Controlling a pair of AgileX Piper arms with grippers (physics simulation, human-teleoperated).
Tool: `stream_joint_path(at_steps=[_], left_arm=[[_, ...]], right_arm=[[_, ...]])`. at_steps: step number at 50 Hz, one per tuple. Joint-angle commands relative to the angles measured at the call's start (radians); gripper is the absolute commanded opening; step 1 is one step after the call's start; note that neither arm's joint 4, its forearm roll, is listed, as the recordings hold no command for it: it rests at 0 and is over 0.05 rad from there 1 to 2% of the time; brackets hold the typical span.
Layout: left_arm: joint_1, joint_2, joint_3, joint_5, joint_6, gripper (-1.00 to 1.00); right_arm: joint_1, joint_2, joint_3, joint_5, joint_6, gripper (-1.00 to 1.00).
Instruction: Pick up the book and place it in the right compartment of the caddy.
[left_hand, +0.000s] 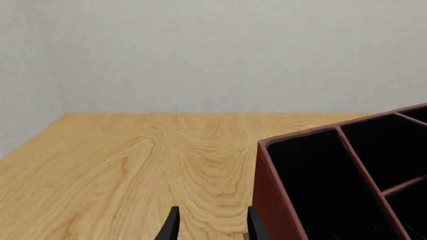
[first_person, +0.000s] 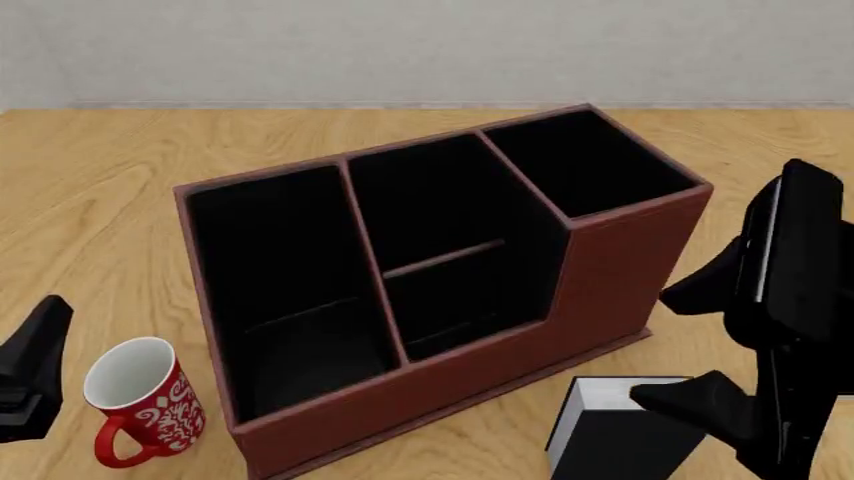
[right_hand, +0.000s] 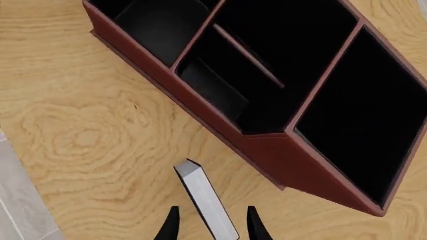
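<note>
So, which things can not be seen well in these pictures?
- Book: front view, the lower edge and the right arm cut it off; right wrist view shows only its white page edge.
- Right gripper: only the fingers' tips show, either side of the book; contact cannot be judged.
- Left gripper: mostly below the wrist picture's edge.
- Caddy: black lining hides the floor of the right compartment.

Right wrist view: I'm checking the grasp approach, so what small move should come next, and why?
Probably lower the right tool a little further over the thick black hardcover book, then close. Its fingers stand open on either side of the book's white page edge, not yet gripping, and the book stands on the table in front of the large reddish-brown caddy.
</note>
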Motion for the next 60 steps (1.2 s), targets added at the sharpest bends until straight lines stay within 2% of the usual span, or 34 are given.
stream_joint_path(at_steps=[1, 13, 60], left_arm=[[0.0, -0.002, 0.0, 0.002, 0.0, 1.0], [0.0, -0.007, 0.001, 0.001, 0.0, 1.0], [0.001, 0.002, 0.001, -0.003, 0.0, 1.0]], right_arm=[[0.027, 0.028, 0.035, -0.033, 0.036, 1.0], [0.013, 0.055, 0.085, -0.077, 0.023, 1.0], [0.01, 0.161, 0.207, -0.249, 0.065, 1.0]])
